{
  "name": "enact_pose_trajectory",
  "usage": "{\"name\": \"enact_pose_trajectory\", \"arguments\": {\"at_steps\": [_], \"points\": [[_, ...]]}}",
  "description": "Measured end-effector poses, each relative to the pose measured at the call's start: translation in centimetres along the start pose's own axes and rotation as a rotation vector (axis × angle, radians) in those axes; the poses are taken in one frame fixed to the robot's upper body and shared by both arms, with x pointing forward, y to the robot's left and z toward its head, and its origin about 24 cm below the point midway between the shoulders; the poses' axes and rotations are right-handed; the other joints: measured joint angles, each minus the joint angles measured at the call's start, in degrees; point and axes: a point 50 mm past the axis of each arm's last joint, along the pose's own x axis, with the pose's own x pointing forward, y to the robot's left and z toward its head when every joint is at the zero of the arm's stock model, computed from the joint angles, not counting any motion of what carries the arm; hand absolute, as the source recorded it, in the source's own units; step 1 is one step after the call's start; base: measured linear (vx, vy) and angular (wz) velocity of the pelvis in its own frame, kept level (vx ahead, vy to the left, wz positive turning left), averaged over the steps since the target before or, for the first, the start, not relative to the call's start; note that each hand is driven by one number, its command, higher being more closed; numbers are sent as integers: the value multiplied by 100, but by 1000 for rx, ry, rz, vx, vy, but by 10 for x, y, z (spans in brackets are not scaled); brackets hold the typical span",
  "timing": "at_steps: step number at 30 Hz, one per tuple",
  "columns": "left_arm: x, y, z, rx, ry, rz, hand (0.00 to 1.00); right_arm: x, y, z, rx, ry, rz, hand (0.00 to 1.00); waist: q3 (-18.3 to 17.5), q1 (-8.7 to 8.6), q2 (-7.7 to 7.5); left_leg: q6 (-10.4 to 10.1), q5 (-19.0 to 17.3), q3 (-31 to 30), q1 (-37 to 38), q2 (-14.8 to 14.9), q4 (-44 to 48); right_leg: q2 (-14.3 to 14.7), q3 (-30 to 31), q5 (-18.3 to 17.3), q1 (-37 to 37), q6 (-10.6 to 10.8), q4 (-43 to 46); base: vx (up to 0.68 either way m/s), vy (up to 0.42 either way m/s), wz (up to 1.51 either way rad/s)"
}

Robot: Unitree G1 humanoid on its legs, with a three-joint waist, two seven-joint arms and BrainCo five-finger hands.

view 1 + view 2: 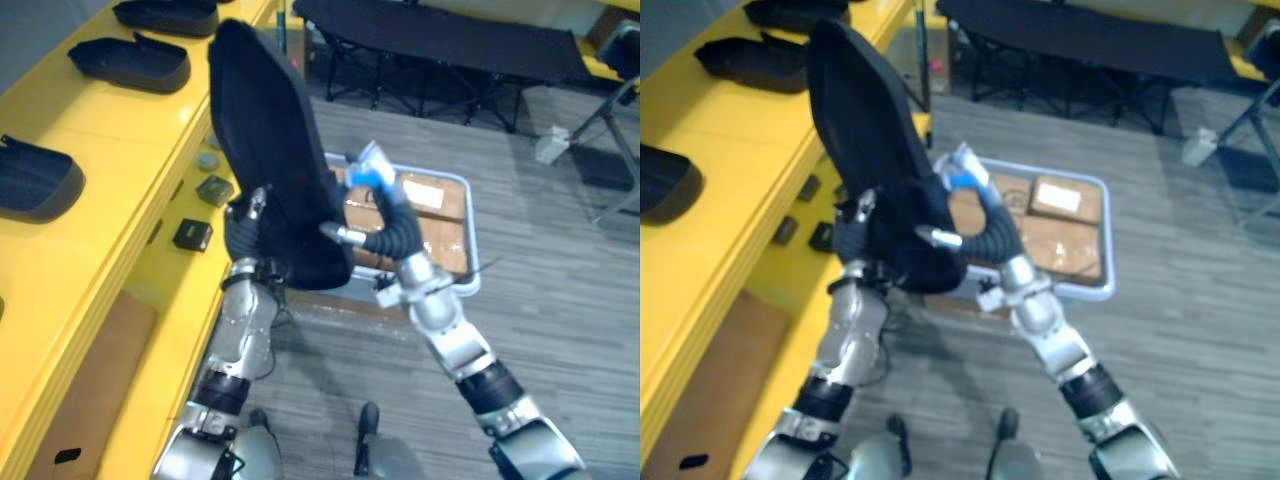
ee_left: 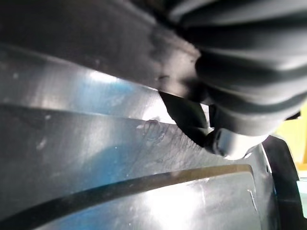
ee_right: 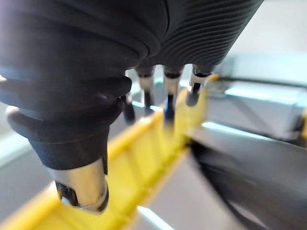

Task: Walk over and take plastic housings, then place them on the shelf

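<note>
A large black plastic housing (image 1: 270, 130) stands upright in the air between my two hands, beside the yellow shelf (image 1: 100, 140). My left hand (image 1: 240, 235) is against its lower left edge, and the left wrist view shows the housing's glossy surface (image 2: 120, 143) pressed close. My right hand (image 1: 390, 225) is open by the lower right side, clear of the housing. In the right wrist view its fingers (image 3: 165, 91) are straight, pointing at the shelf's yellow edge (image 3: 139, 158), with the housing (image 3: 240, 182) beside them. Three more black housings (image 1: 130, 62) lie on the shelf's top level.
A lower shelf level holds small dark parts (image 1: 192, 235). Behind the housing, a grey-rimmed bin (image 1: 470, 230) with cardboard boxes stands on the floor. A black folding cot (image 1: 450, 40) stands at the back, and a metal stand (image 1: 610, 120) at the far right.
</note>
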Motion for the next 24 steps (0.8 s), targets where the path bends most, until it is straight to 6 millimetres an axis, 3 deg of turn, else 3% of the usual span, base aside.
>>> {"name": "enact_pose_trajectory", "arguments": {"at_steps": [4,9,13,15,16,18,20,24], "points": [[9,44,4,164,-76,286,100,-6,-36,16,165,5,-57,0,-169,-50,-249,-24,-146,17,-8,110,197,72,20,-18,66,-19,-16,-7,-1,-6],[4,85,14,228,-164,536,100,-49,-71,15,298,87,-250,0,-294,-89,-259,-26,-359,141,-20,194,445,101,161,-33,72,-6,-17,9,31,-13],[-7,107,18,205,-221,639,100,-126,-90,5,282,250,-570,0,-538,-286,-166,-29,-508,224,-53,222,563,111,261,-34,52,3,-66,46,40,-15],[-16,114,28,183,-286,662,100,-183,-94,-4,266,400,-773,0,-638,-432,-43,-32,-601,332,-99,265,649,131,386,-19,-17,25,-105,52,49,-24],[-18,114,31,172,-304,662,100,-198,-95,-5,254,432,-835,0,-658,-476,-12,-29,-609,331,-126,265,656,129,401,-14,-40,31,-110,36,39,-18],[-28,111,41,117,-365,631,100,-255,-97,-1,193,512,-1076,0,-671,-572,118,-29,-631,368,-115,255,639,122,466,-8,-62,39,-132,23,26,-9],[-37,114,46,104,-392,604,100,-280,-96,5,145,540,-1187,0,-690,-638,220,-31,-634,413,-115,252,600,117,485,-21,-107,30,-123,2,13,-11],[-47,119,41,74,-361,547,100,-300,-96,7,67,591,-1227,0,-587,-606,420,-56,-676,354,-293,271,716,66,491,-330,-431,24,391,-33,15,3]]}}
